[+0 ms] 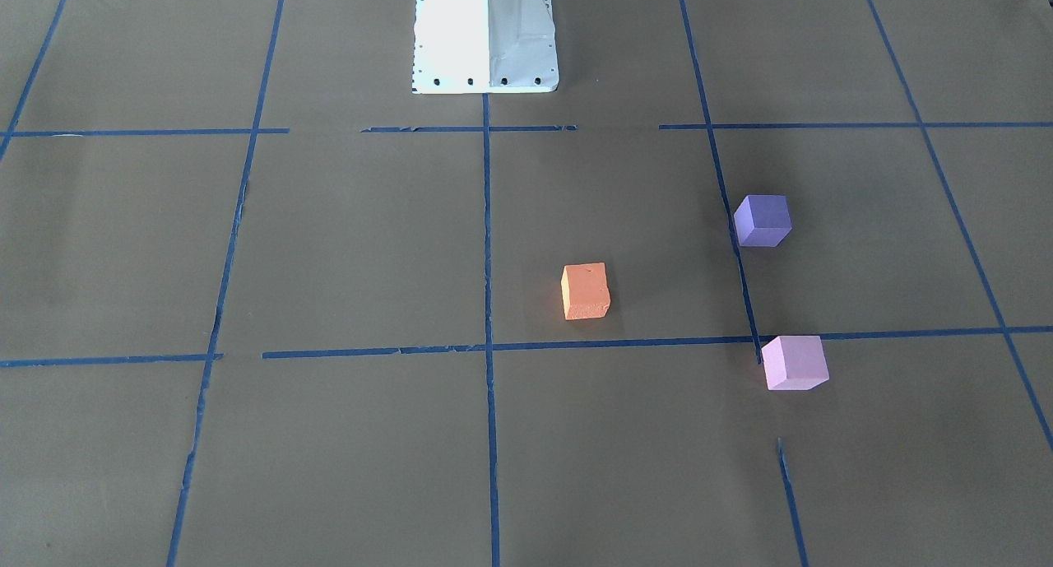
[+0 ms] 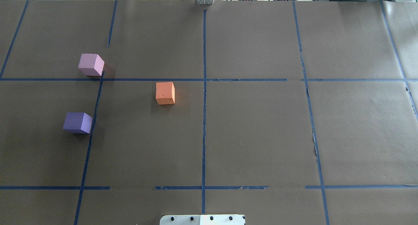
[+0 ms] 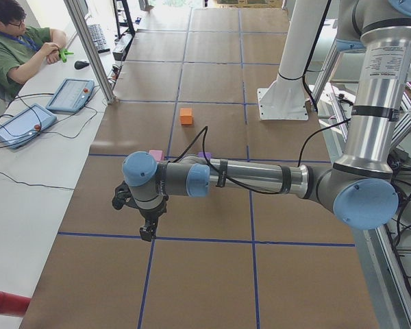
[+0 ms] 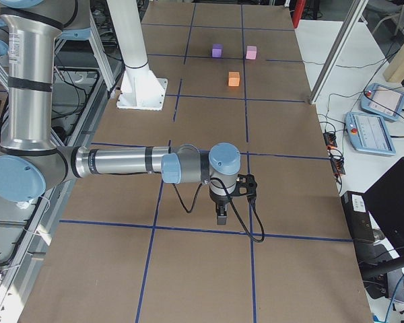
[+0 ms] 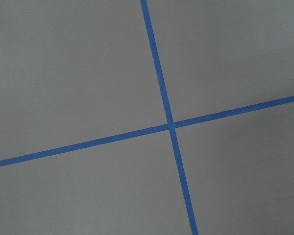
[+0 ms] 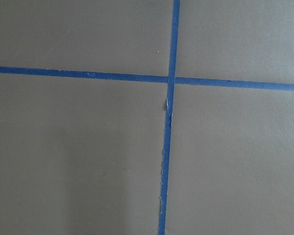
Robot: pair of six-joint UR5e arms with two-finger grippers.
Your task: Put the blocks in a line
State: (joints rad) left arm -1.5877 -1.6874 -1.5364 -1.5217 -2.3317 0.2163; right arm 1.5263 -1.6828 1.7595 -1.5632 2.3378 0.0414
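Three blocks lie apart in the overhead view's left half: orange block (image 2: 165, 93) mid-left, purple block (image 2: 77, 122) lower, pink block (image 2: 91, 64) upper. The left end effector (image 3: 147, 232) and right end effector (image 4: 221, 215) hang far off; whether their fingers are apart or together, I cannot tell. A long reach may well knock one askew.

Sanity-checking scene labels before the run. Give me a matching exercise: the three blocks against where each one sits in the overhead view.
Things:
1. orange block
2. purple block
3. pink block

Places:
a. closest to the centre tape line, touching no tape
b. at a tape crossing, highest in the overhead view
c. lowest in the overhead view and farthest left

Pairs: 1-a, 2-c, 3-b
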